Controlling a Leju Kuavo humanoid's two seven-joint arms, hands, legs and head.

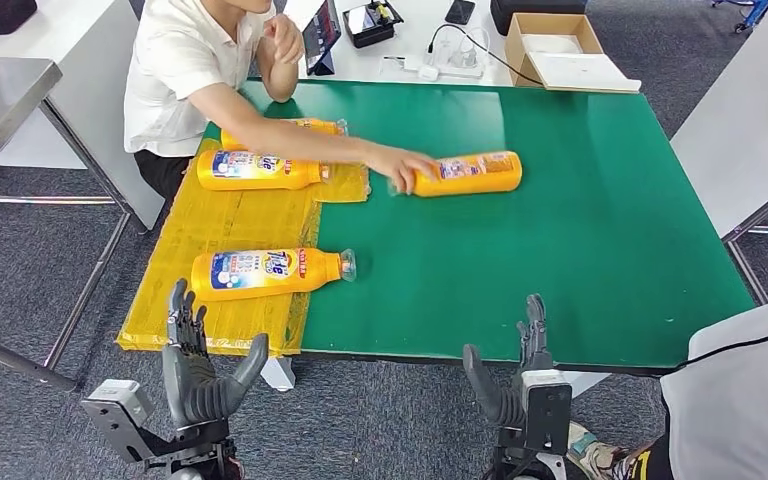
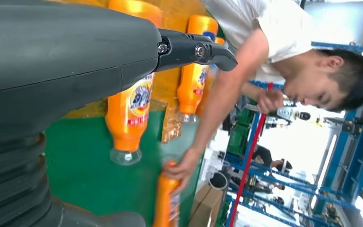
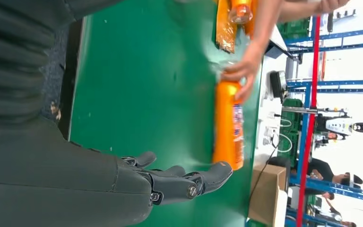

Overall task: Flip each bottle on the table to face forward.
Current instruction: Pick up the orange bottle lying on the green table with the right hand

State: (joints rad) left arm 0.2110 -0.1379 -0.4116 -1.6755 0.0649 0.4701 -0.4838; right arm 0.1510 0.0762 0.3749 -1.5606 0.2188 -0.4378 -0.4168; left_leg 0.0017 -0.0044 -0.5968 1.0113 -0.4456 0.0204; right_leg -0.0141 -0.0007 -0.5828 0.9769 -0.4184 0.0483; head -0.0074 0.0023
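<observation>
Lying crosswise just ahead of the left hand [image 1: 198,372], the nearest bottle [image 1: 270,272] suits that arm; both hands, right hand [image 1: 512,385] included, hang open and empty.

Dark grey fingers [image 1: 188,318], ribbed grey wrist covers [image 2: 9,179]

Just ahead of the left hand [image 1: 203,372] a bottle [image 1: 270,272] lies on a mat [image 1: 240,225] on the table [image 1: 580,240]. Two more bottles [image 1: 258,169] lie farther ahead on the mat. Well ahead of the right hand [image 1: 516,380], a person's hand [image 1: 400,166] touches a fourth bottle [image 1: 470,173].
</observation>
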